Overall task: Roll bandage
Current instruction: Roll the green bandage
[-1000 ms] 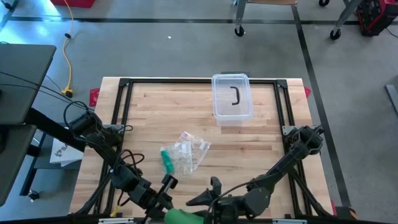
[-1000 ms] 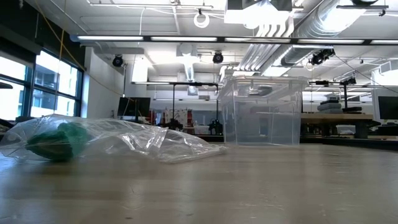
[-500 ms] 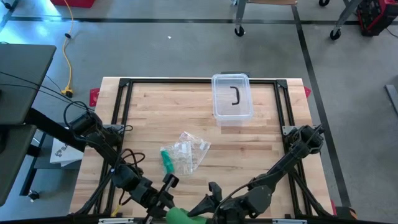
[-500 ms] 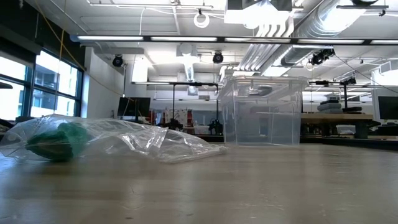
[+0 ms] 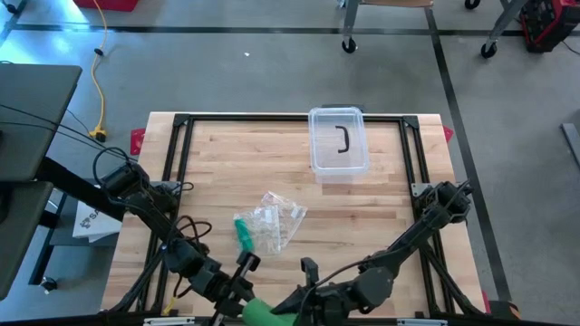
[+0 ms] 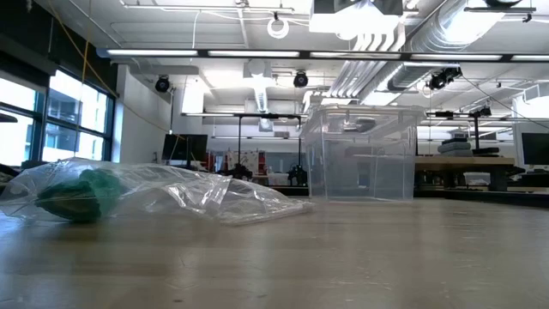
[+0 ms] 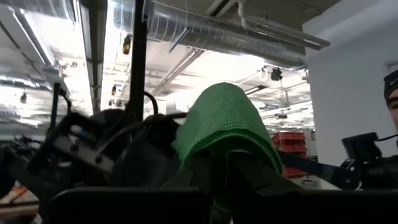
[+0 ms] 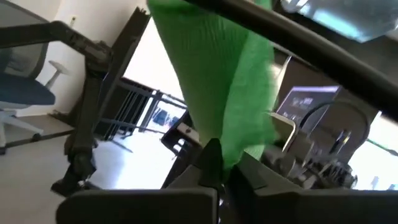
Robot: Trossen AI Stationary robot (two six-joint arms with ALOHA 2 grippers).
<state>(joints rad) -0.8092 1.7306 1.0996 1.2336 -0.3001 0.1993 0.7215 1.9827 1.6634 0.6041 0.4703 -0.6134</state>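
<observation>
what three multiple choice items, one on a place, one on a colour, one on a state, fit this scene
1. Where is the clear bin?
A. at the table's far edge
B. at the near edge between the arms
C. on the floor

2. What colour is the bandage held between the grippers?
A. white
B. green
C. red

3. How is the right gripper?
A. wide open, off the bandage
B. out of sight in every view
C. shut on the bandage

Answers:
1 A, the high view shows the bin against the far frame rail.
2 B, both wrist views show green fabric.
3 C, the right wrist view shows its fingers pinched on the bandage's lower edge; the left gripper also grips it.
</observation>
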